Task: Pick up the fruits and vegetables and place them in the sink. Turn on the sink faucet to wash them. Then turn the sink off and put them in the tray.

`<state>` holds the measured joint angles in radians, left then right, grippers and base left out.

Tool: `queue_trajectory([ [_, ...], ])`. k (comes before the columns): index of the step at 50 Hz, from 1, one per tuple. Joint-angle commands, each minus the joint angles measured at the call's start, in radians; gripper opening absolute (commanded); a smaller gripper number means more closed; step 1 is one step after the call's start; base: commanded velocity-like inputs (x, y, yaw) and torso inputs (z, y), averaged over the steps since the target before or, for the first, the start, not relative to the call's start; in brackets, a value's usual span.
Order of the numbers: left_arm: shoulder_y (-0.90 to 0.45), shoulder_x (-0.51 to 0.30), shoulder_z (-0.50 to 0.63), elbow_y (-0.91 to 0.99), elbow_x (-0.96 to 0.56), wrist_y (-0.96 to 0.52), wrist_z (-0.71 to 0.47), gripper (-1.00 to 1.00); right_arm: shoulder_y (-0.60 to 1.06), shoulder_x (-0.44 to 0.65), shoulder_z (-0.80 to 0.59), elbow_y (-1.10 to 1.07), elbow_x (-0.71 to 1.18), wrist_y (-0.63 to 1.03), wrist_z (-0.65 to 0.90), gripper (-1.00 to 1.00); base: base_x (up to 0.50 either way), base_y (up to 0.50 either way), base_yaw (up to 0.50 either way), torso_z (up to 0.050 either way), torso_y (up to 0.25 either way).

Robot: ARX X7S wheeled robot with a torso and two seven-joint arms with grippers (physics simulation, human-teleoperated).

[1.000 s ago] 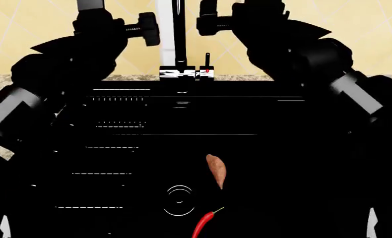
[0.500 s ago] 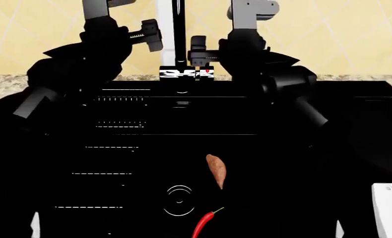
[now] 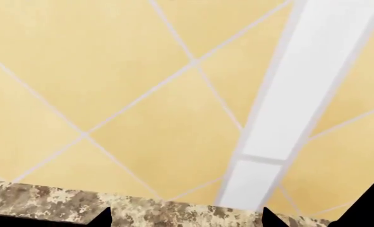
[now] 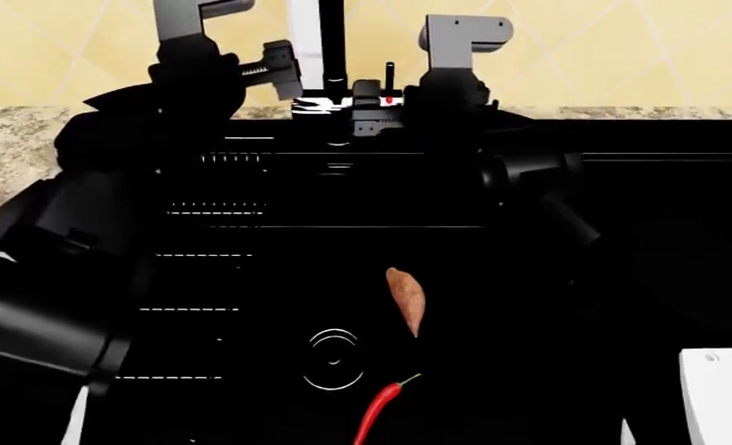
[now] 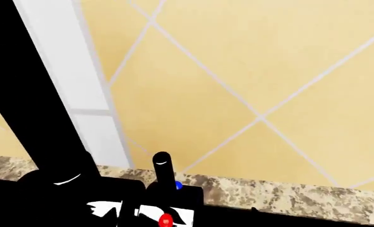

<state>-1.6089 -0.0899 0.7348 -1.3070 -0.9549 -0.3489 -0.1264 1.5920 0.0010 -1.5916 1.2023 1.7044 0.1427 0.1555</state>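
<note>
Simulated kitchen, sink area. Glossy black sink (image 4: 280,278) with ridged drainboard lines and round drain ring, set into speckled granite countertop (image 4: 20,148). Black faucet (image 4: 332,46) on chrome base at the back edge. Yellow diagonal-tiled wall (image 5: 269,71) behind. Sweet potato (image 4: 406,299) and red chili pepper (image 4: 379,410) lie in the basin.

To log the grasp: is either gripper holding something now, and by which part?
Nothing appears held: the sweet potato and chili lie free in the sink. Whether the grippers are open cannot be told.
</note>
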Motion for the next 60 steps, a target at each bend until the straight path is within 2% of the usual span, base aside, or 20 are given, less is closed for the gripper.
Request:
queue_trajectory([
  [1,0.007,0.022,-0.319,-0.001,0.319,-0.041,0.062,1.00,0.011,-0.001,0.002,0.017,0.009,-0.065,0.022,1.00,0.00,0.00,0.00,0.000,0.000],
  [12,-0.023,0.041,-0.545,-0.001,0.559,-0.060,0.131,1.00,0.072,-0.001,-0.013,0.041,0.035,-0.090,0.003,1.00,0.00,0.00,0.00,0.000,0.000],
  [25,-0.095,0.048,-0.706,-0.001,0.689,-0.063,0.141,1.00,0.099,-0.001,-0.010,0.017,0.020,-0.081,-0.004,1.00,0.00,0.00,0.00,0.000,0.000],
  [30,-0.090,0.054,-0.728,-0.001,0.736,-0.061,0.146,1.00,0.092,-0.001,-0.008,0.019,0.022,-0.082,-0.005,1.00,0.00,0.00,0.00,0.000,0.000],
  [38,-0.080,0.062,-0.754,-0.001,0.796,-0.061,0.154,1.00,0.082,-0.001,-0.008,0.022,0.037,-0.084,-0.008,1.00,0.00,0.00,0.00,0.000,-0.241],
  [48,-0.071,0.062,-0.803,-0.001,0.830,-0.057,0.163,1.00,0.069,-0.001,-0.013,0.026,0.042,-0.085,-0.009,1.00,0.00,0.00,0.00,0.000,0.000],
  [60,-0.072,0.058,-0.834,-0.001,0.860,-0.055,0.182,1.00,0.044,-0.001,-0.035,0.100,0.038,-0.008,0.000,1.00,0.00,0.00,0.00,0.000,0.000],
])
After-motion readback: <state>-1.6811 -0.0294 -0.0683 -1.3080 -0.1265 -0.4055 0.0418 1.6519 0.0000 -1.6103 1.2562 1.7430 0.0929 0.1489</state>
